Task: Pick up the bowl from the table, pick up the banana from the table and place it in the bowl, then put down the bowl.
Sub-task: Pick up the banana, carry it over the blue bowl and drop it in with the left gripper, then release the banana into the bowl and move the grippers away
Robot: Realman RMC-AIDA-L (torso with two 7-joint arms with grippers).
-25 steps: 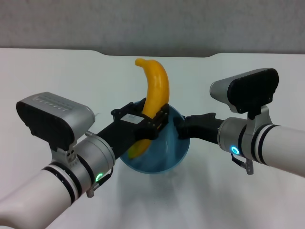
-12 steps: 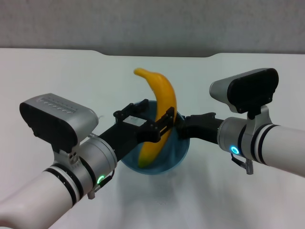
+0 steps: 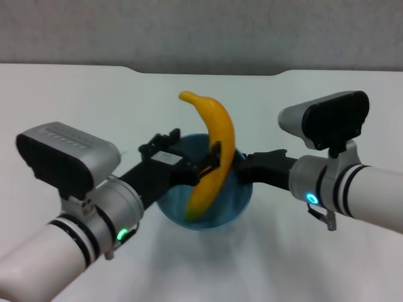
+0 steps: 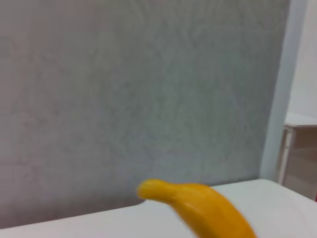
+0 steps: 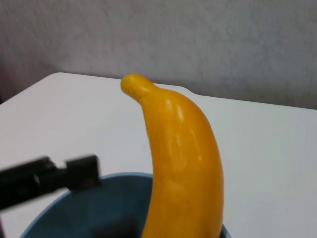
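Observation:
The light-blue bowl [image 3: 227, 204] hangs just above the white table [image 3: 69, 100], with my right gripper [image 3: 243, 168] shut on its right rim. The yellow banana [image 3: 214, 148] stands steeply in the bowl, lower end on the bowl's floor and tip pointing up and back. My left gripper [image 3: 184, 154] is over the bowl's left side, open, with one finger against the banana. In the right wrist view the banana [image 5: 183, 163] rises out of the bowl [image 5: 94, 210], and a black left finger [image 5: 74, 171] stands apart from it. The left wrist view shows only the banana's tip [image 4: 198, 203].
The tabletop's notched far edge [image 3: 208, 74] meets a grey wall behind. Both forearms with their grey camera housings [image 3: 63, 157] [image 3: 327, 119] reach in from the near left and near right.
The banana has slid lower into the bowl and leans more to the right. My left gripper has let it go and drawn back only slightly to the left. The right arm and bowl have held still.

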